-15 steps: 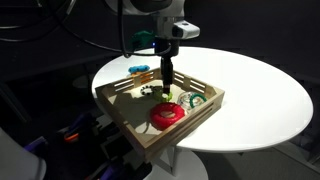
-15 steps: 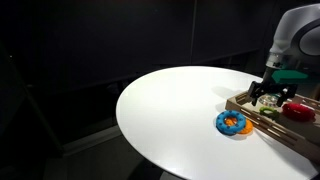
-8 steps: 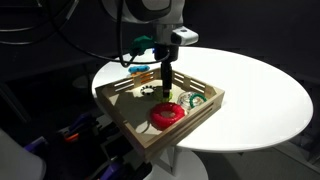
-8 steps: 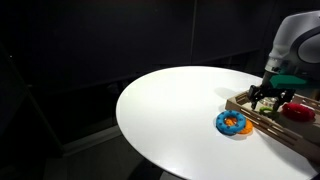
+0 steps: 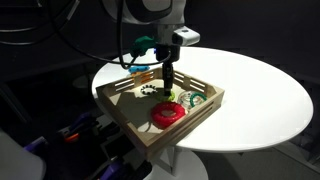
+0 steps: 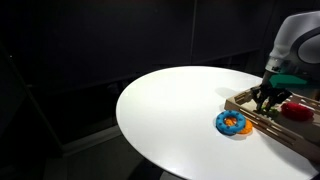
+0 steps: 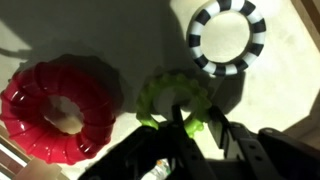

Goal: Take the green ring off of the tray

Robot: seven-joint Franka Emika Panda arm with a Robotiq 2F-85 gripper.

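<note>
While the end effector (image 7: 200, 128) hangs low inside the tray (image 5: 120, 115), its two fingers (image 7: 186, 124) stand narrowly apart, one in the hole of the green ring (image 7: 172, 98) and one outside it, with the ring's near wall between them. Whether they actually press on that wall cannot be told. The green ring lies flat on the tray floor. Just beside it in the wrist view lies the larger red ring (image 7: 60, 105), nearly touching it, and a little apart lies a striped ring (image 7: 228, 37). In both exterior views the arm comes down from above into the tray, which rests on a round white surface (image 5: 250, 90). A blue ring (image 6: 232, 122) with orange in its middle lies on the surface just outside the tray wall.
</note>
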